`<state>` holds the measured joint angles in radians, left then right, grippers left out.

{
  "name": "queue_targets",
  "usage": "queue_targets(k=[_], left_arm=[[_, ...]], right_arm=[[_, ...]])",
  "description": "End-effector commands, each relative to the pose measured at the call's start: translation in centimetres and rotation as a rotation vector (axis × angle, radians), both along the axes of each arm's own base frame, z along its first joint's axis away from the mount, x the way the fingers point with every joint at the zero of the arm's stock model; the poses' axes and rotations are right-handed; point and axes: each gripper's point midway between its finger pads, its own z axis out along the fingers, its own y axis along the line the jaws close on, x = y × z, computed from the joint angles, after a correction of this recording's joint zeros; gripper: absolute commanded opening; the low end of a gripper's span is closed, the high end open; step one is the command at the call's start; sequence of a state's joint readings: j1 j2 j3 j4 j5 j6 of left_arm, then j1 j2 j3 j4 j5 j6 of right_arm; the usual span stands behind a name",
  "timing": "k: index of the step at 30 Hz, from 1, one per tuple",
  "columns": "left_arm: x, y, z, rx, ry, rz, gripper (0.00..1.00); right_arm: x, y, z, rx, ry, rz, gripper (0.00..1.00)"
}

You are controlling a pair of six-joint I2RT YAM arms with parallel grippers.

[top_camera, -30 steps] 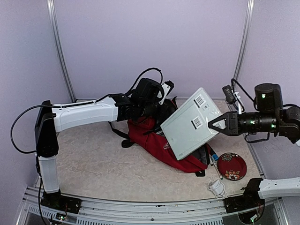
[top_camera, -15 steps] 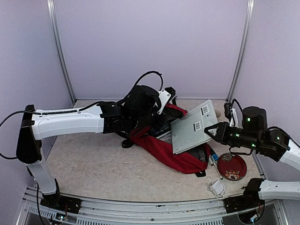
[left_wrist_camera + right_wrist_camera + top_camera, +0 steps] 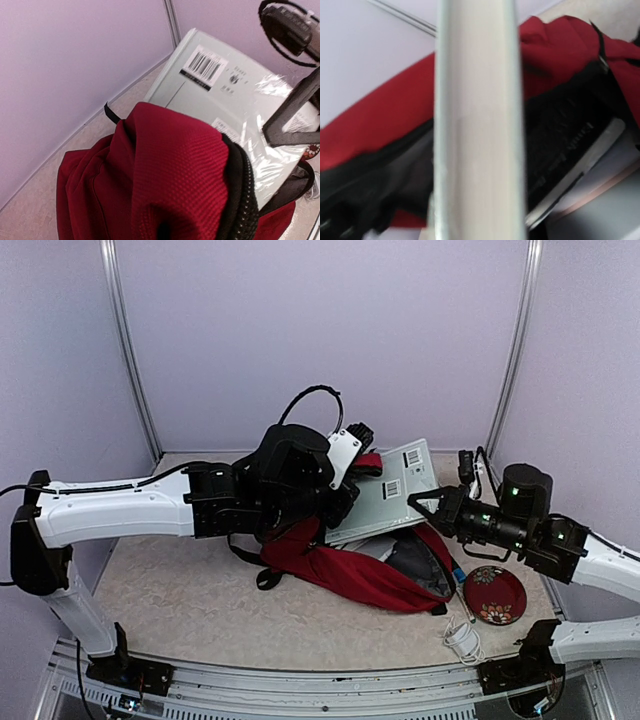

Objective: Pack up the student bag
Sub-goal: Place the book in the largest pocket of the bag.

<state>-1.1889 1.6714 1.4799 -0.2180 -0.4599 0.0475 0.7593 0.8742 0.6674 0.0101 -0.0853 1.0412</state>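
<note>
Right gripper (image 3: 426, 504): clamped narrow on the right edge of the book (image 3: 388, 496). In the wrist view, that edge (image 3: 475, 125) runs straight down between the fingers.
Left gripper: tucked under its own wrist, pressed against bunched red fabric. Fingers out of sight, so can't call the grip.
Bag (image 3: 335, 565): lying mid-table (image 3: 190, 585), long axis from far-left to near-right. Mouth gaping up and to the right, grey lining (image 3: 412, 558) on show.
Book: tilted, barcoded face up. Lower-left edge dips behind the bag's black zipper rim (image 3: 240, 190), upper-right corner riding high.
Edges and room: plate (image 3: 494, 594) and coiled white cord (image 3: 462, 640) crowding the bag's near-right end. Back wall close behind the book.
Left arm (image 3: 140, 508): stretched low from the left, wrist over the bag's far end.
Right arm (image 3: 560, 540): reaching in from the right, forearm near level, pointing left.
</note>
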Motion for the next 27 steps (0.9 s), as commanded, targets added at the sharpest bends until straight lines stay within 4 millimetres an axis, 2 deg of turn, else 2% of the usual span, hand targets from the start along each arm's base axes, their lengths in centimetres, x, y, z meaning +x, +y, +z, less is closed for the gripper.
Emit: queue_targets(k=[1, 4, 6, 9, 11, 12, 14, 17, 19, 21, 23, 25, 27], left_arm=[[-4.8, -2.8, 5.6, -0.209, 0.01, -0.215, 0.0], [-4.8, -2.9, 5.1, -0.206, 0.016, -0.222, 0.0], [-4.5, -3.0, 4.6, -0.21, 0.027, -0.228, 0.0], [-3.4, -2.9, 4.4, -0.236, 0.069, -0.231, 0.0], [-2.3, -2.5, 4.5, -0.253, 0.112, -0.222, 0.0], [-1.7, -2.2, 4.6, -0.261, 0.127, -0.211, 0.0], [-0.5, -1.1, 5.1, -0.282, 0.13, -0.187, 0.0], [0.3, 0.0, 5.5, -0.303, 0.12, -0.162, 0.0], [1.0, 0.9, 5.4, -0.304, 0.119, -0.134, 0.0], [1.6, 1.8, 5.0, -0.307, 0.132, -0.106, 0.0], [2.0, 2.2, 4.2, -0.305, 0.158, -0.096, 0.0], [2.0, 2.2, 3.7, -0.296, 0.169, -0.094, 0.0], [2.0, 2.4, 3.4, -0.297, 0.174, -0.09, 0.0]], right_arm=[[3.9, 0.2, 4.9, 0.255, -0.139, -0.143, 0.0], [5.2, 2.4, 5.7, 0.254, -0.176, -0.131, 0.0], [5.1, 4.2, 6.1, 0.245, -0.204, -0.132, 0.0], [5.0, 7.0, 5.2, 0.158, -0.211, -0.131, 0.03], [5.0, 8.5, 3.5, 0.052, -0.188, -0.122, 0.14], [5.0, 8.9, 2.2, 0.003, -0.164, -0.124, 0.24], [4.7, 9.7, -0.8, -0.081, -0.135, -0.115, 0.35], [3.8, 12.1, -4.8, -0.231, -0.094, 0.004, 0.46], [2.4, 13.6, -6.9, -0.346, -0.084, 0.09, 0.5], [0.7, 13.9, -8.4, -0.467, -0.089, 0.141, 0.54], [-0.1, 13.0, -10.0, -0.556, -0.047, 0.162, 0.58], [-1.0, 12.0, -10.7, -0.603, -0.025, 0.192, 0.64], [-2.0, 11.5, -10.7, -0.626, -0.024, 0.246, 0.75]])
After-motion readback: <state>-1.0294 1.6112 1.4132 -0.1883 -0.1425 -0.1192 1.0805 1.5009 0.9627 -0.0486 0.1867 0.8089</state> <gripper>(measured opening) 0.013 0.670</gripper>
